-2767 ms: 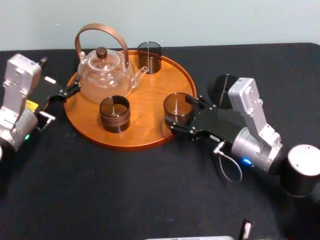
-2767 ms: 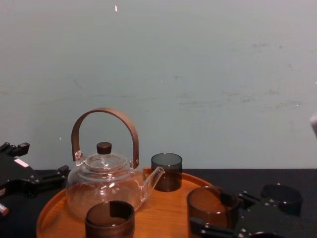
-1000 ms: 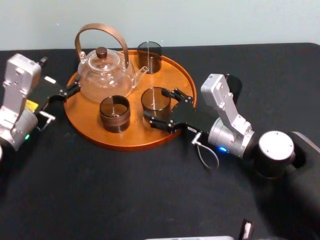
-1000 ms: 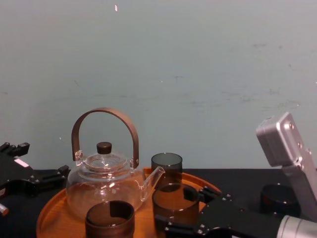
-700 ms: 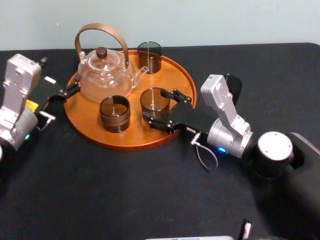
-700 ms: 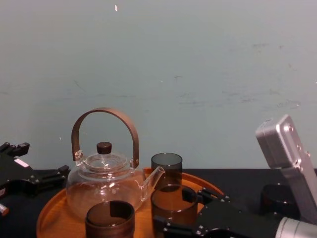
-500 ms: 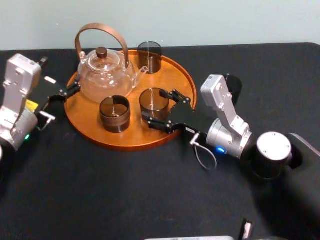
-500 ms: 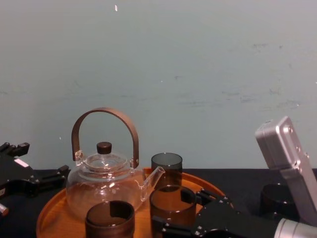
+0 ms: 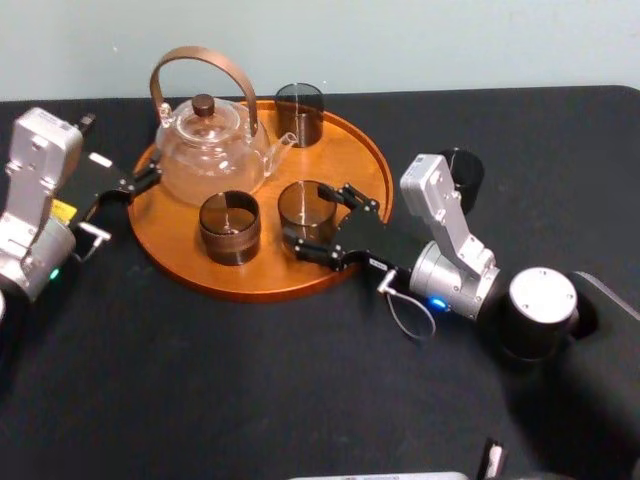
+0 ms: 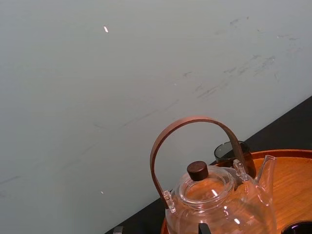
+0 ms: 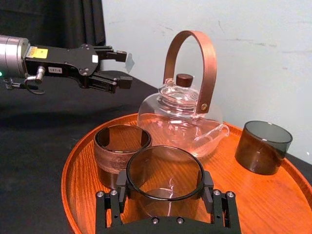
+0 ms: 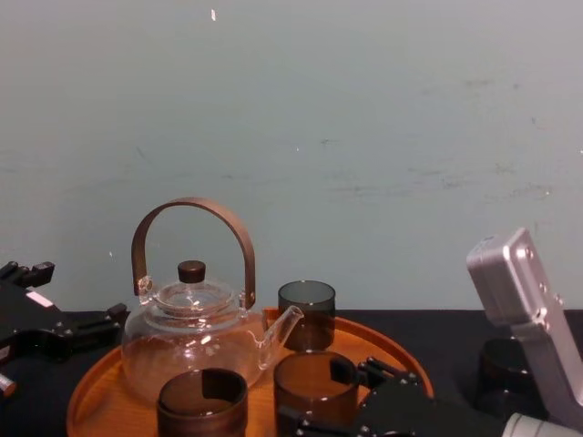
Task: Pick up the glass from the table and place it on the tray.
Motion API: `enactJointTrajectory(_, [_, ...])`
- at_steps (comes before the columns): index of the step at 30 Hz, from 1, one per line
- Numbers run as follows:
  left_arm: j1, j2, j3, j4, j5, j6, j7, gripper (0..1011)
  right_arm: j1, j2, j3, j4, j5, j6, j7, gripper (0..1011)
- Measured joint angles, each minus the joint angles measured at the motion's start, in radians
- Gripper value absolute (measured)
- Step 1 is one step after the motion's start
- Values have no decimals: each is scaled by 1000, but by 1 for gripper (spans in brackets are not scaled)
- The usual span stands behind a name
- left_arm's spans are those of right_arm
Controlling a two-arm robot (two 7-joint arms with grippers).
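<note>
Gripping the smoky, straight-walled glass point(image 11: 165, 195) by its opposite sides, the right gripper point(image 9: 308, 222) is clenched on it. The glass stands upright inside the near right part of the round orange-brown wooden tray point(image 9: 335, 160). I cannot tell whether its base touches the wood. The release should go straight down. The left gripper point(image 9: 140, 180) sits parked by the tray's left rim.

A white label point(image 11: 55, 70) on the left tool point(image 11: 123, 68) seems to read "187-6" — the yellow sticker point(image 11: 37, 52) beside it is illegible.

Even soft light, faint shadows on tray point(image 9: 340, 165), glints on teapot point(image 9: 210, 150)
</note>
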Motion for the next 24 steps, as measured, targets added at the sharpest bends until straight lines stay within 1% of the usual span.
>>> enactJointTrajectory(12, [0,0,0,0,0,0,0,1001,10,-14,-4,44,6,0,11,904])
enactJointTrajectory(22, [0,0,0,0,0,0,0,1001,10,-14,-5,45,6,1,11,905])
enactJointTrajectory(24, [0,0,0,0,0,0,0,1001,10,-14,-4,45,6,2,11,938])
